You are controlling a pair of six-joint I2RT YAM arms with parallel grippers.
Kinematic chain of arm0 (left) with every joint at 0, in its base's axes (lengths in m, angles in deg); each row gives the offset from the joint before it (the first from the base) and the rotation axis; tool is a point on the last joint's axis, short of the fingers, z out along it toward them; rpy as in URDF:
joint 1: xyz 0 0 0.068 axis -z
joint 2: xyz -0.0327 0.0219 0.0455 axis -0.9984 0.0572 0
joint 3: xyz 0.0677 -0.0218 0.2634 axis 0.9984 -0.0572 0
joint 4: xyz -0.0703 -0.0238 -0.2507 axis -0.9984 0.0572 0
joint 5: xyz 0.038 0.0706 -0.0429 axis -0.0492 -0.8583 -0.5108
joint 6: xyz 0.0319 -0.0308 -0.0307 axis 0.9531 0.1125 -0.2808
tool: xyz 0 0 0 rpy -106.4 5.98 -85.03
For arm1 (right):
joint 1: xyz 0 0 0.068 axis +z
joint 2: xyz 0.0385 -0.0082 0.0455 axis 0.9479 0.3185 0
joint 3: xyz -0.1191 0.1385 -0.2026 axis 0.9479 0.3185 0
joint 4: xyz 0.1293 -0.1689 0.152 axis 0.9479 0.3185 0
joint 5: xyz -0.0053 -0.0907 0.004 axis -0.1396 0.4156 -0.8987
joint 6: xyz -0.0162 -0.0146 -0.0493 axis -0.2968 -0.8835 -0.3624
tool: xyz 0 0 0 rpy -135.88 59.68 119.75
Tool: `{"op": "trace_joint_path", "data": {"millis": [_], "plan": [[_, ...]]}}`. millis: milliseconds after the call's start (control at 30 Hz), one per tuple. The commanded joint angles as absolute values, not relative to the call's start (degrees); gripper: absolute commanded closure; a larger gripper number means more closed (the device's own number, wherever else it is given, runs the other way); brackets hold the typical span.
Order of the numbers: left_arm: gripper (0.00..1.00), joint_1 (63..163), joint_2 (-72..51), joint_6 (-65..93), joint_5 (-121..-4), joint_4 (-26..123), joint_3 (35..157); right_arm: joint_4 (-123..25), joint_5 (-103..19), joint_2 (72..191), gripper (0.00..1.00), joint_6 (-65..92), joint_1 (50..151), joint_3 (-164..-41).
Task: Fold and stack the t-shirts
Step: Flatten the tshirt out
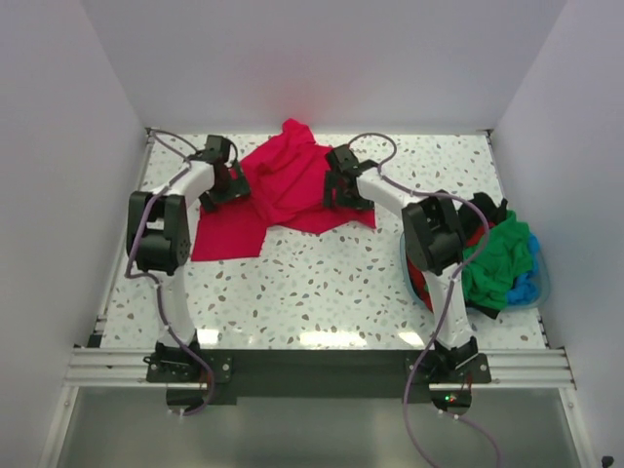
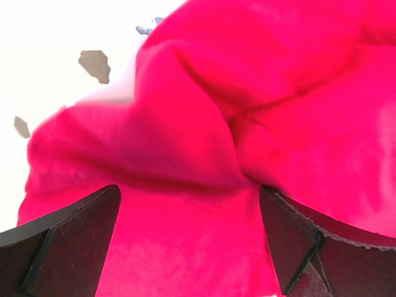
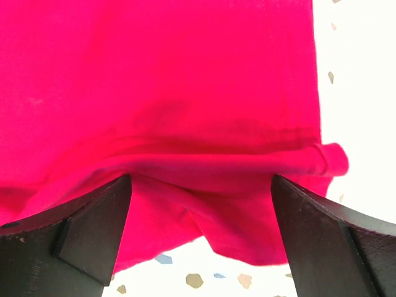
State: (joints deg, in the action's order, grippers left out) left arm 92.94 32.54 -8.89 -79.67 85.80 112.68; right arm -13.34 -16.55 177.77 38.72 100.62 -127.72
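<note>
wide-open left gripper [image 2: 190, 197] and right gripper [image 3: 201, 185] astride crimson t-shirt [image 1: 288, 180]; cloth between fingers [image 3: 83, 235], seemingly ungripped

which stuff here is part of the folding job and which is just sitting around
Job: crimson t-shirt; green t-shirt; black t-shirt.
Lying about: light blue basket holding the green and black ones; speckled table.

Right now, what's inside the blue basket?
Visible: green shirt on top, black shirt at the far rim, a bit of red cloth by the right arm. The arm covers the basket's left side; anything beneath the green shirt is hidden.
</note>
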Motion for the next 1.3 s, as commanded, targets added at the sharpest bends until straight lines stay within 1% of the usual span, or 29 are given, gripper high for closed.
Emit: {"op": "trace_joint_path", "data": {"millis": [0,33,100,133,167,233,267,367,500,567,733,800,933,1033,1133,1167,1233,1267], "plan": [[0.0,92.5,25.5,-8.1,-81.6,90.1,113.8,-9.1,-15.5,174.3,0.01,36.2,100.8,-131.4],[0.0,92.4,23.3,-8.5,-84.9,90.4,110.3,-9.4,-15.6,172.9,0.01,36.2,100.8,-130.8],[0.0,91.2,16.6,-10.3,-87.6,92.8,106.1,-10.4,-16.0,167.9,0.01,36.6,100.8,-127.2],[0.0,90.4,14.0,-11.6,-88.2,93.2,103.5,-10.8,-16.0,165.9,0.02,36.9,100.8,-123.9],[0.0,89.4,9.0,-12.2,-87.6,92.9,96.7,-11.3,-16.1,164.2,0.01,37.3,100.9,-122.0],[0.0,85.3,4.1,-13.4,-86.3,92.3,90.3,-12.4,-16.2,159.4,0.01,38.3,100.9,-118.5],[0.0,84.2,0.3,-14.3,-86.4,92.3,84.5,-12.6,-15.8,158.2,0.01,38.6,100.8,-115.3],[0.0,81.8,-4.0,-14.7,-87.6,91.8,79.2,-12.6,-15.7,154.4,0.01,40.0,100.8,-110.8],[0.0,81.5,-3.2,-14.2,-84.7,89.3,76.4,-13.8,-16.6,151.5,0.01,41.5,100.8,-106.8],[0.0,81.5,-1.4,-13.8,-82.4,87.7,76.4,-14.3,-16.7,149.9,0.01,41.8,100.8,-104.9],[0.0,81.6,2.3,-14.1,-81.1,85.4,76.6,-14.2,-14.9,147.4,0.01,41.8,100.7,-102.4],[0.06,81.8,4.9,-15.5,-82.0,85.4,76.9,-14.8,-14.8,146.4,0.01,42.2,100.8,-101.1],[0.11,82.5,10.3,-17.5,-85.1,86.8,78.5,-15.8,-14.3,145.2,0.01,42.9,100.8,-98.9],[0.18,83.3,12.1,-17.5,-85.6,86.6,78.8,-15.8,-13.1,144.5,0.01,42.5,100.9,-98.4],[0.31,83.6,13.7,-17.5,-84.7,85.3,78.9,-15.7,-11.7,144.1,0.01,42.5,100.7,-97.8],[0.43,83.6,14.2,-17.3,-84.3,84.7,78.8,-15.8,-11.7,144.1,0.01,42.4,100.8,-97.5],[0.56,83.7,15.0,-16.7,-83.2,84.1,78.6,-15.9,-11.2,144.1,0.01,42.0,100.8,-97.1],[0.69,83.7,15.1,-16.6,-82.8,83.4,78.6,-15.9,-11.0,144.1,0.01,42.0,100.7,-97.0]]}}
